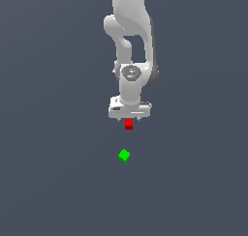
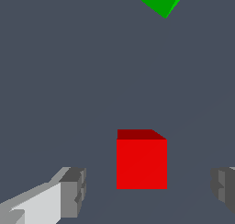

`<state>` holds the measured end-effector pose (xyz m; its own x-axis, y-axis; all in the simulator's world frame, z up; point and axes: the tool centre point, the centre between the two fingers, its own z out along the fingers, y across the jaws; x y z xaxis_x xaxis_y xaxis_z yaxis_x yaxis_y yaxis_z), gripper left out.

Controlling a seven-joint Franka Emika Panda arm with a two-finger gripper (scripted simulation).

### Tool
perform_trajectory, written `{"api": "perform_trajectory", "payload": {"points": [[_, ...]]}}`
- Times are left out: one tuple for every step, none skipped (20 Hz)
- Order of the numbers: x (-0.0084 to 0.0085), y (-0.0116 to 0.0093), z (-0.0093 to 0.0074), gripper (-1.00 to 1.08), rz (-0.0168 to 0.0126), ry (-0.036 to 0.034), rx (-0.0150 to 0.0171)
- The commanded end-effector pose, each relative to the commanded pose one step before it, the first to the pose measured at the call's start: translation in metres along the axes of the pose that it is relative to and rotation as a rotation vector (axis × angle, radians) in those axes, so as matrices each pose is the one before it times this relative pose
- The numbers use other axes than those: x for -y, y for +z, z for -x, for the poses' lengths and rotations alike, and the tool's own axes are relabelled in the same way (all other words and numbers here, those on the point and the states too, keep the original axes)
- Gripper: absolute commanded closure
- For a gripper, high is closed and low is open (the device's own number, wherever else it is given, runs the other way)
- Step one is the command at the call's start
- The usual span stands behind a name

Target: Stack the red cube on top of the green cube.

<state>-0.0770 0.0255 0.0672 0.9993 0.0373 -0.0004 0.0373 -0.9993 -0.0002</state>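
On my wrist view I see the hand (image 2: 147,191) spread wide, one pad (image 2: 73,193) on each side of the red cube (image 2: 141,163) with clear gaps between, so it grips nothing. On the exterior view the hand (image 1: 129,119) hangs directly over the red cube (image 1: 128,124), which sits on the grey tabletop (image 1: 58,172) at the view's middle. The green cube (image 1: 124,155) lies corner-on nearer the camera, slightly toward the exterior view's left of the red one, apart from it.
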Motion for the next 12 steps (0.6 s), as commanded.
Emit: {"api": "perform_trajectory", "payload": {"points": [[0.00003, 0.00676, 0.00051, -0.92, 0.00002, -0.00001, 0.00081], [0.00002, 0.00392, 0.00013, -0.92, 0.0, 0.0, 0.0], [0.0001, 0.00413, 0.00019, -0.92, 0.00009, -0.00013, -0.00067], [0.00003, 0.00504, 0.00016, -0.92, 0.0, 0.0, 0.0], [0.00003, 0.00539, 0.00014, -0.92, 0.0, 0.0, 0.0], [0.00003, 0.00489, 0.00008, -0.92, 0.0, 0.0, 0.0], [0.00003, 0.00425, 0.00001, -0.92, 0.0, 0.0, 0.0], [0.00002, 0.00362, -0.00006, -0.92, 0.0, 0.0, 0.0], [0.00002, 0.00301, -0.00011, -0.92, 0.0, 0.0, 0.0], [0.00002, 0.00242, -0.00014, -0.92, 0.0, 0.0, 0.0], [0.00005, 0.00149, -0.00014, -0.92, 0.00015, -0.00006, -0.00067], [0.00001, 0.0013, -0.00014, -0.92, 0.0, 0.0, 0.0]]}}
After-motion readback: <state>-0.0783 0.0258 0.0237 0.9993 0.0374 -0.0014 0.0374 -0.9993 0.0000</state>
